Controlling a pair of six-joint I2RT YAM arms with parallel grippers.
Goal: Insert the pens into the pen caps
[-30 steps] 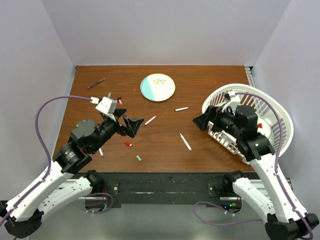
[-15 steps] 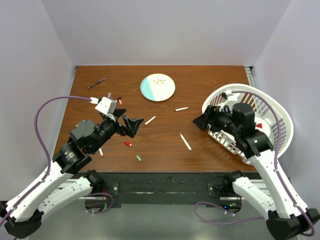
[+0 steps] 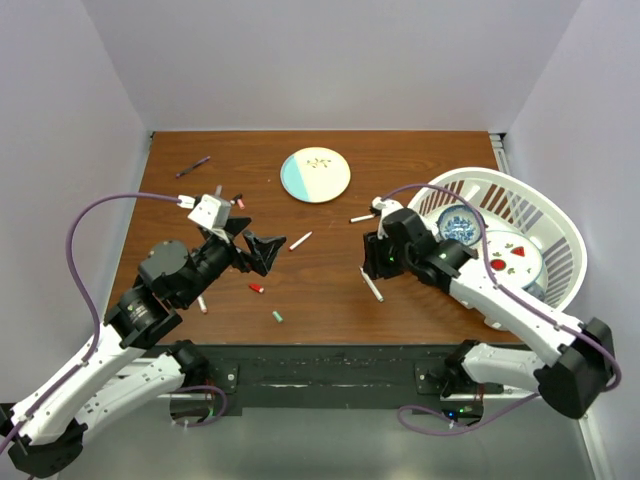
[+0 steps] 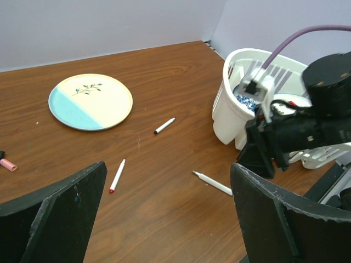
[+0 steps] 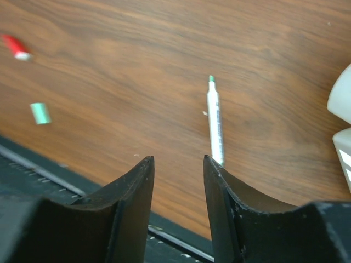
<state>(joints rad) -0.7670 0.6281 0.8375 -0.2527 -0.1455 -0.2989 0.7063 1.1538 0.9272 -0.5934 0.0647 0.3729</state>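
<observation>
Right wrist view: my right gripper point(image 5: 176, 164) has its fingers partway apart, with only bare wooden table point(image 5: 274, 55) in the gap, so it grips nothing. The green-tipped white pen point(image 5: 215, 120) lies flat on the table just outside the gap. Its near end is hidden behind one fingertip, and I cannot tell whether they touch. A green cap point(image 5: 39, 113) and a red cap point(image 5: 15, 47) lie loose further off, both well apart from that pen. My left gripper point(image 4: 167, 175) is spread wide and empty, hanging over the table. Ahead of it I see a red-tipped pen point(image 4: 117, 176) and a black-tipped pen point(image 4: 164, 125), both uncapped and lying flat, the first in front of the two-tone plate point(image 4: 90, 101) and the second between the plate and the white basket point(image 4: 225, 123). From above, a dark purple pen point(image 3: 193, 166) lies alone near the far left corner.
</observation>
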